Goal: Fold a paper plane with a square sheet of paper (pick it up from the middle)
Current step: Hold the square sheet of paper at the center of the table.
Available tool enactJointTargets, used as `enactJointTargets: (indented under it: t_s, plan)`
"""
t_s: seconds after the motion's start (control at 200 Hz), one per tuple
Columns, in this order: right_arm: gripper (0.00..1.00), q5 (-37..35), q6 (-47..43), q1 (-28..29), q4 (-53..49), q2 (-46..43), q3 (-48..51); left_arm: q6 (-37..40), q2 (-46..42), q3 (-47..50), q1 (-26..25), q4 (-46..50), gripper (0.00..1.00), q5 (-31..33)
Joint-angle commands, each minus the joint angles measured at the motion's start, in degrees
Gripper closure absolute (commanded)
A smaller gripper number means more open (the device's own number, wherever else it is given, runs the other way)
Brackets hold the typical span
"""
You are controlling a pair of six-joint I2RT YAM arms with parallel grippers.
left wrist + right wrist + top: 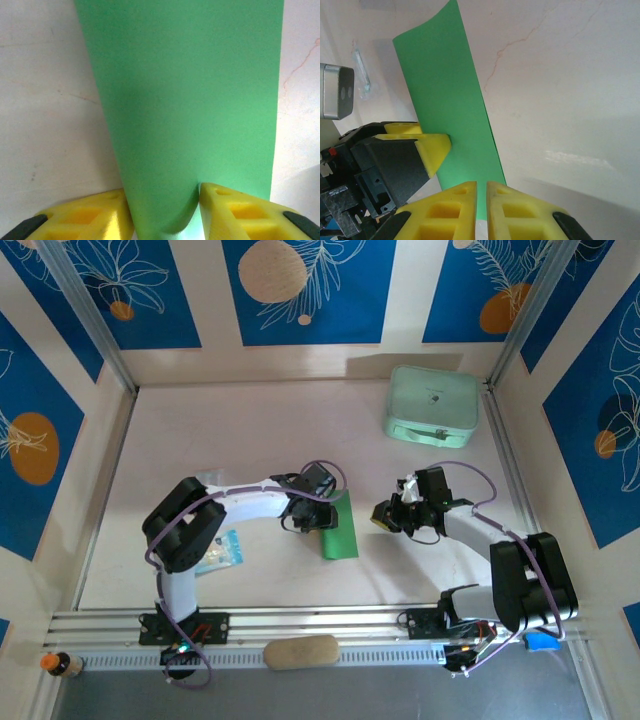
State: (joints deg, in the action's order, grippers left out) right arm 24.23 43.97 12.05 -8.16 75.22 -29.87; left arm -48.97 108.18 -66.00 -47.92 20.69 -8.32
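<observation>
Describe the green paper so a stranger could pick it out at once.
Start at the pale table, front middle. The green paper is there, a narrow strip. It is vivid green, unlike the pale mint case behind or the clear blue-printed packet to its left.

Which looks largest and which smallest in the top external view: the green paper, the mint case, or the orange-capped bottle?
1. mint case
2. green paper, partly hidden, so its full size is unsure
3. orange-capped bottle
</observation>
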Motion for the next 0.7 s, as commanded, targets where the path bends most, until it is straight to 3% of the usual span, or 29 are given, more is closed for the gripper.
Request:
enactJointTargets:
  t_s: [0.0, 0.695]
  plan:
    - [0.87, 0.98, 0.37, 0.34, -0.19, 0.32, -0.85, 0.02, 4.48, 2.65, 0.19, 2.68, 0.58, 3.04]
    - [0.88, 2.2, 0.59, 2.35, 2.14, 1.89, -1.09, 0.28, 4.52, 2.71, 0.15, 2.67, 0.58, 3.1]
